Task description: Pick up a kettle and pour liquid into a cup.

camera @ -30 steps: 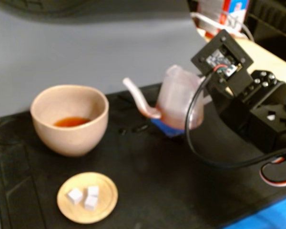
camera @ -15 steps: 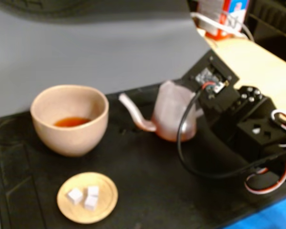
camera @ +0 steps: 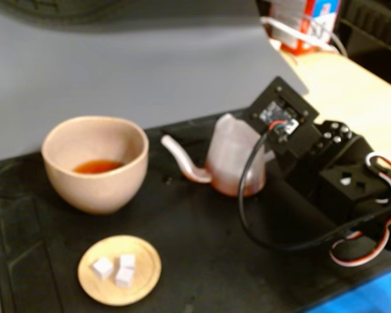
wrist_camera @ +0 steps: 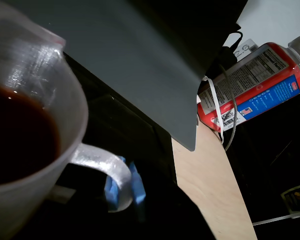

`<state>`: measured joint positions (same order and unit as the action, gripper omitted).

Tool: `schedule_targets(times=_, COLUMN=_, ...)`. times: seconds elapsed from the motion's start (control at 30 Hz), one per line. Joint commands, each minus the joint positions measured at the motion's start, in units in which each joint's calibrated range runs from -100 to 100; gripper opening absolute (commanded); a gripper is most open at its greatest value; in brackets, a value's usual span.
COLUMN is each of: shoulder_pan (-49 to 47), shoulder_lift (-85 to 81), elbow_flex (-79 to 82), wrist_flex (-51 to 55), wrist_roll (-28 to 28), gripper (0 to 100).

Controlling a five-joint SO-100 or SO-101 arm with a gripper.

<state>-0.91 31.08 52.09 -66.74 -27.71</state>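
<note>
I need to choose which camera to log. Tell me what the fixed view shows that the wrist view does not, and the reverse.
Only the fixed view shows the cup with a little orange-brown liquid in it, the wooden saucer holding white cubes, the kettle's spout and the arm.

Only the wrist view shows dark liquid inside the kettle and the gripper's blue fingertips at its handle.

Both show the kettle and the black mat. Only the wrist view shows the gripper's fingertips clearly.
</note>
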Motion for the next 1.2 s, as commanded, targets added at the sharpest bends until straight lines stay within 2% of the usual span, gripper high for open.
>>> schedule_targets(times=0.0, shoulder_pan=0.34, shoulder_lift=-0.62, elbow_flex=-2.18, wrist_flex=-1.27, wrist_roll=0.13, gripper=1)
schedule_targets(times=0.1, shoulder_pan=0.34, shoulder_lift=-0.62, elbow_flex=-2.18, wrist_flex=-1.18, wrist_roll=0.13, gripper=1)
schedule_targets(times=0.2, shoulder_pan=0.26, shoulder_lift=-0.62, elbow_flex=-2.09, wrist_flex=-0.4, wrist_roll=0.13, gripper=13)
schedule_targets(times=0.3, shoulder_pan=0.34, shoulder_lift=-0.62, elbow_flex=-2.18, wrist_flex=-0.92, wrist_roll=0.13, gripper=14)
schedule_targets(times=0.33, shoulder_pan=0.26, shoulder_lift=-0.36, elbow_flex=-2.18, wrist_flex=-0.32, wrist_roll=0.13, gripper=21)
schedule_targets(times=0.37, shoulder_pan=0.11, shoulder_lift=-0.19, elbow_flex=-2.09, wrist_flex=-0.32, wrist_roll=0.13, gripper=22)
schedule_targets(times=1.0, shoulder_pan=-2.02, shoulder_lift=-0.62, elbow_flex=0.63, wrist_flex=-1.18, wrist_roll=-0.55, gripper=21)
schedule_targets(times=1.17, shoulder_pan=-1.57, shoulder_lift=-7.1, elbow_flex=9.16, wrist_flex=-1.09, wrist_roll=-1.07, gripper=21)
